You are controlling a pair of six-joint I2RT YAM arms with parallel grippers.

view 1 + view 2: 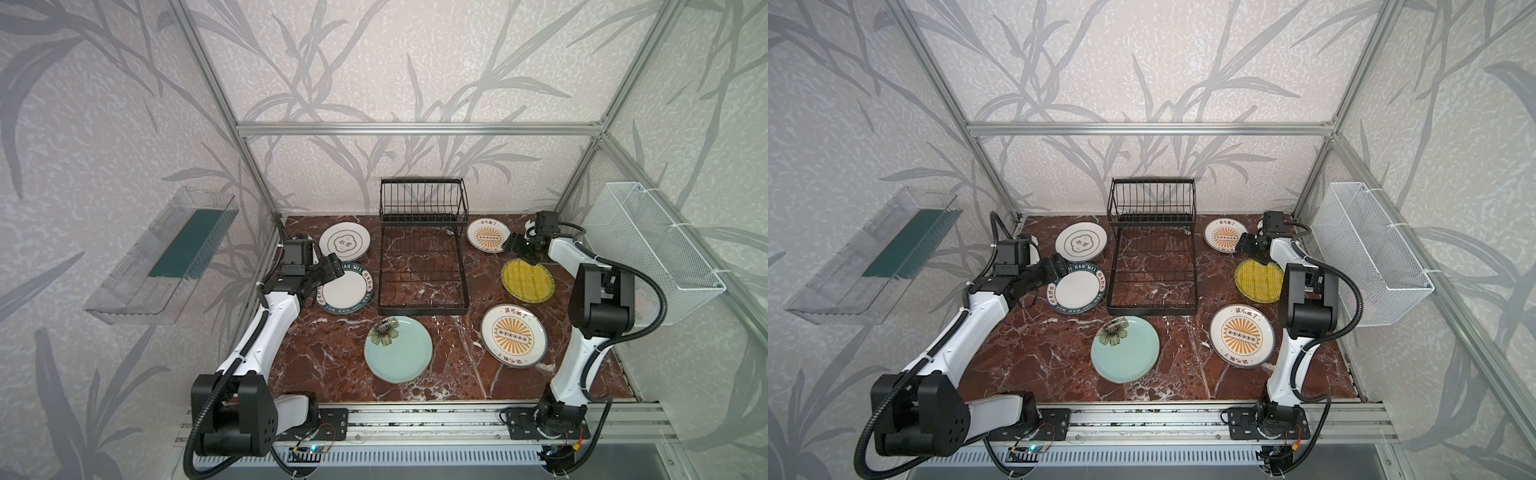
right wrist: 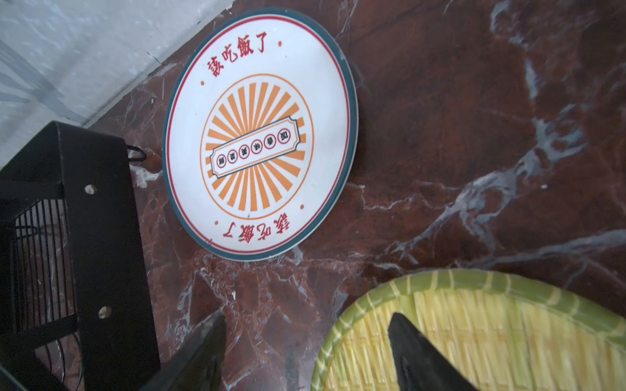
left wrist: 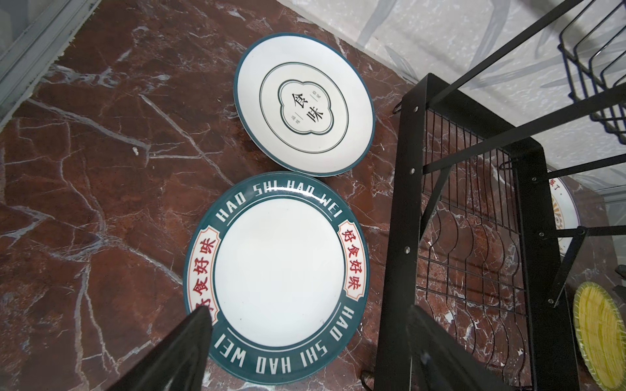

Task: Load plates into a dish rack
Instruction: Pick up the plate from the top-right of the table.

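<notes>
Approach stage: L pincer (image 3: 308, 311) is spread over lettered plate (image 3: 277, 274), 9 o'clock of dish rack (image 3: 401, 220); R pincer (image 2: 306, 316) is spread astride rim of yellow plate (image 2: 491, 338), 3 o'clock — descent, then closure is needed.

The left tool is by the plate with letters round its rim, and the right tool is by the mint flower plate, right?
Not quite. The left tool is at the lettered plate, but the right tool is at the edge of the yellow plate, not the mint plate, which lies far from it. The right wrist view shows this.
</notes>
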